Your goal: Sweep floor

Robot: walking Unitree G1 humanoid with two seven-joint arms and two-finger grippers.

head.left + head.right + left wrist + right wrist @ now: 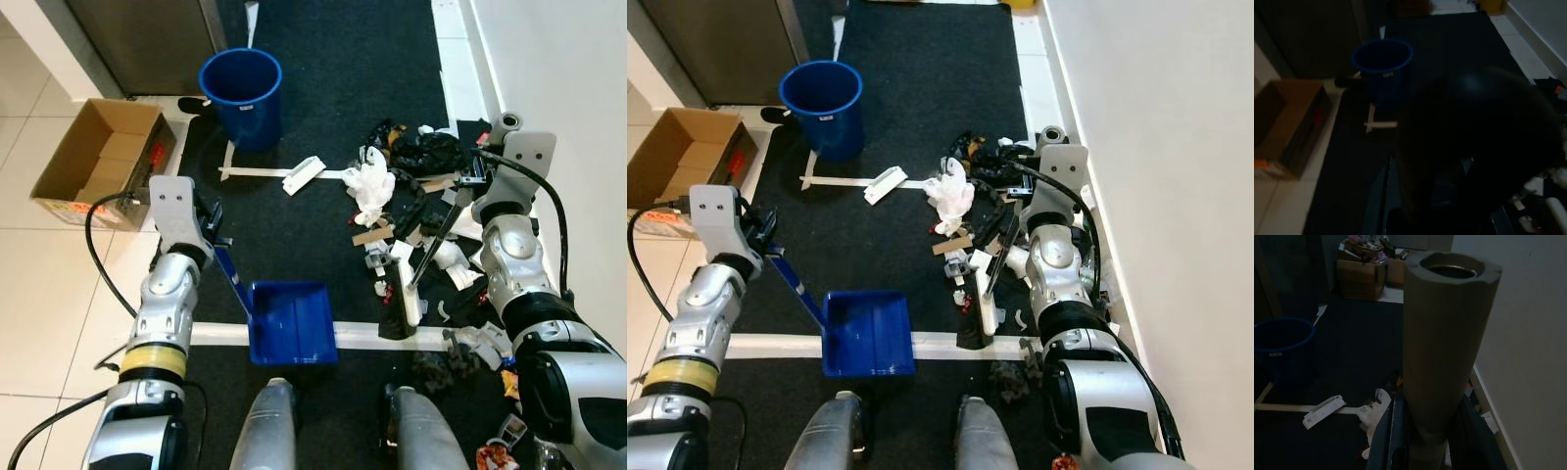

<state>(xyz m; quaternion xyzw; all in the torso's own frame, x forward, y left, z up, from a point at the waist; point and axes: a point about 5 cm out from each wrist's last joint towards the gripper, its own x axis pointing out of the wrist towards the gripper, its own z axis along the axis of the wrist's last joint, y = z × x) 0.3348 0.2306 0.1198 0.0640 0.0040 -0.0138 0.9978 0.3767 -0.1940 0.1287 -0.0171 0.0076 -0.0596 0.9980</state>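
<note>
Dustpan and broom were held over the dark mat.
The left end effector (217, 238) pinched the blue dustpan (291, 322) handle, pan near the robot's feet; the right end effector (468, 184) gripped the broom (423, 262) at the litter pile (411, 196) on the right; a blue bucket (241, 96) stood far left.

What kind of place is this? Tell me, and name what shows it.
Probably a hallway or entry in a home: a dark carpet runner on pale floor tiles, a white wall alongside, and a cardboard box by a blue bucket.
</note>
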